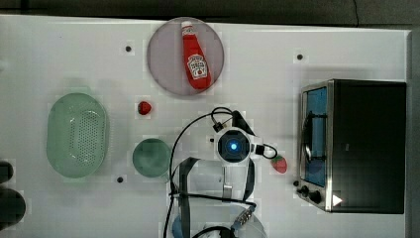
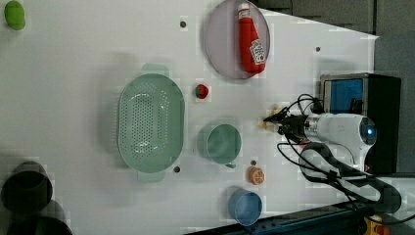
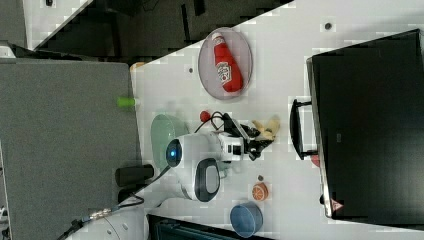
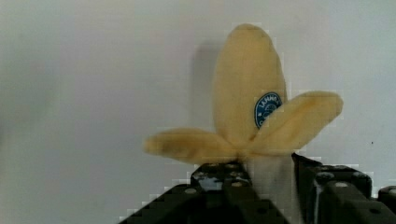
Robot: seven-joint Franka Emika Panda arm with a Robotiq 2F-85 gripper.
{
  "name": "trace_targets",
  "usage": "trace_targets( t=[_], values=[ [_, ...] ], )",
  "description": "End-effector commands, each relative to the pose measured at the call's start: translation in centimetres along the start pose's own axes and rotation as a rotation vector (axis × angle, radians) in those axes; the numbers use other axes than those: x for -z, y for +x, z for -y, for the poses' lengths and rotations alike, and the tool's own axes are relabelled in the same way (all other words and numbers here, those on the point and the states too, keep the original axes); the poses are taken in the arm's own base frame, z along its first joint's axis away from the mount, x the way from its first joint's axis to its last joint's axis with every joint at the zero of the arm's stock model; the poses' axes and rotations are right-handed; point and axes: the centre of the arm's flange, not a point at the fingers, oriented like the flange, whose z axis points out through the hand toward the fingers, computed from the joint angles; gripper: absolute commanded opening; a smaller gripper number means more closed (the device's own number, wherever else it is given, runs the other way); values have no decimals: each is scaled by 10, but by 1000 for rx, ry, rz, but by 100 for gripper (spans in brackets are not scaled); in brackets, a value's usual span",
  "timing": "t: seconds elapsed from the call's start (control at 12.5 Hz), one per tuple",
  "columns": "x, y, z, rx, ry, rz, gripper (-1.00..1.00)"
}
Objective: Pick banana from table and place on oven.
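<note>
Yellow banana [image 4: 247,93] clenched in gripper [image 4: 271,186], on white table [image 4: 93,70] mid-surface.

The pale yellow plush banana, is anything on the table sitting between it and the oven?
The red strawberry is. The pale yellow plush banana lies beside the boxy black and steel toaster oven, with otherwise bare white tabletop up to the oven's door handle. The red strawberry lies near the door. The gripper straddles the banana's lower end.
</note>
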Motion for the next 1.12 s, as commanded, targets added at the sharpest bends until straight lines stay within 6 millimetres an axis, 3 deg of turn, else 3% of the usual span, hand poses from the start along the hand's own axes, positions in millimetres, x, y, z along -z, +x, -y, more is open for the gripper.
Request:
trace_targets(
  t=[0.08,0.32,0.8,0.96,1.12],
  values=[
    [41,7,12,-38,71,-48,-48],
    [117,12,24,-31,98,-57,-48],
    [327,12,24,-23,66,-24,-48],
    [372,17,19,-35,37,-1,-48],
    [400,37,7,-74,18,17,-48]
  ],
)
